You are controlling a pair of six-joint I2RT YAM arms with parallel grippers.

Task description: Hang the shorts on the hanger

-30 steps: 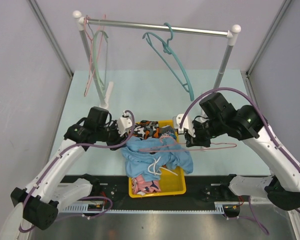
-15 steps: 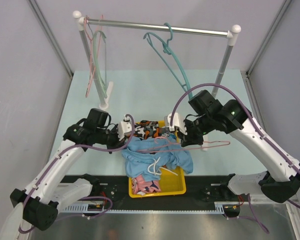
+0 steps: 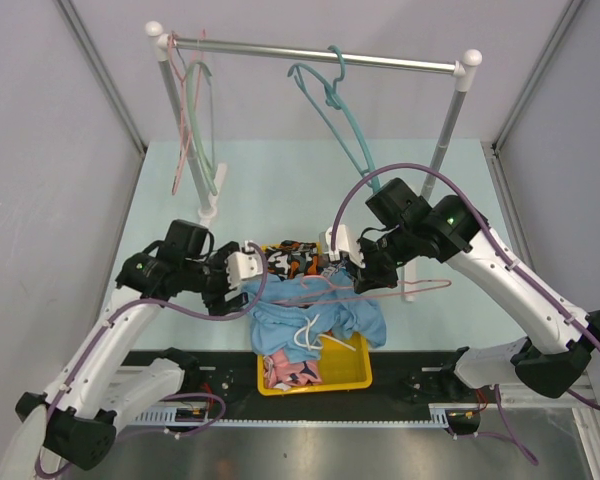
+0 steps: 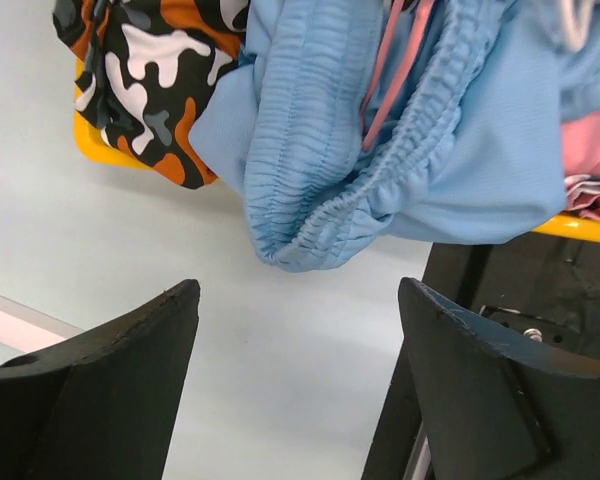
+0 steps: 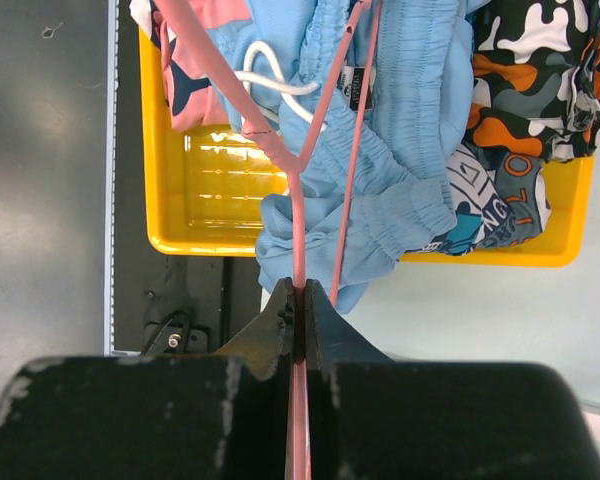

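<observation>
Shorts (image 3: 315, 310) lie draped over the bin (image 3: 352, 372), with the waistband gaping at its left rim. Right hand (image 5: 300, 300) pinches the hanger (image 5: 292, 200) above the bin, its wire entering that waistband. Left hand (image 4: 295, 310) hovers wide apart left of the bin, probably to spread the fabric.

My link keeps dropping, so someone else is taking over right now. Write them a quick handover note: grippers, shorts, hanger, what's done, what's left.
Left gripper: open, empty, low beside the shorts.
Right gripper: shut on the hanger, holding it over the yellow bin.
Shorts: draped across the bin on other clothes; the hanger wire appears to run into the waistband.
Done: hanger in hand, partly threaded.
Left: work the shorts fully onto the hanger.
</observation>
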